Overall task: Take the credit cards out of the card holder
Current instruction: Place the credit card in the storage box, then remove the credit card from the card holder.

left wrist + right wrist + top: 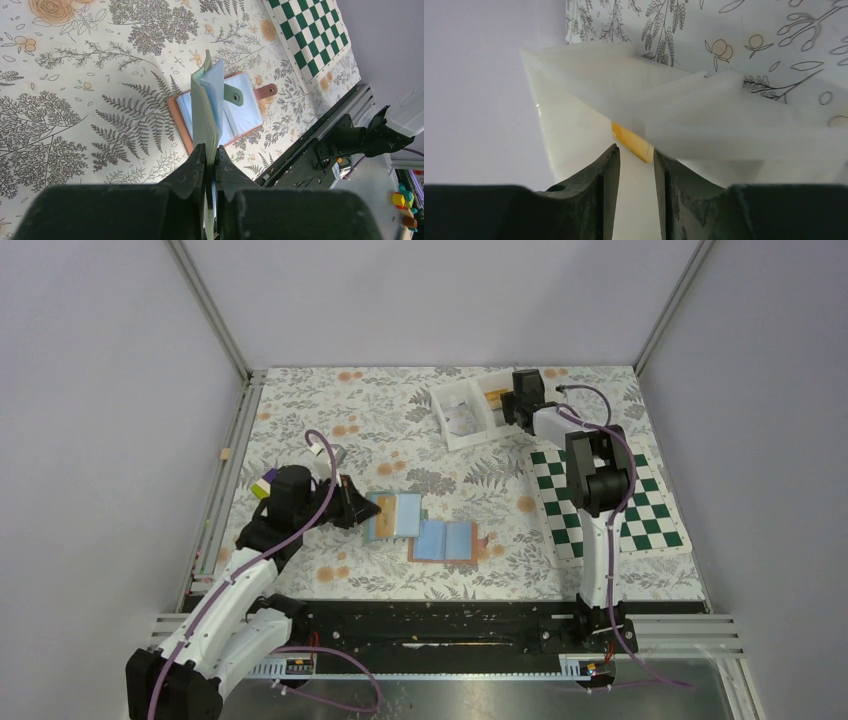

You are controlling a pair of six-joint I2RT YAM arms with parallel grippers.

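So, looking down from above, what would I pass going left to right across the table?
Left hand → green card holder → tan-brown card holder → chessboard mat.

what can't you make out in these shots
- Top view: whether cards remain in the brown card holder; too small to tell.
- Left wrist: part of its pockets, blocked by the green holder clamped in the left tool.
- Right wrist: most of the orange card past the open right tool, hidden by the wall of the white tray.
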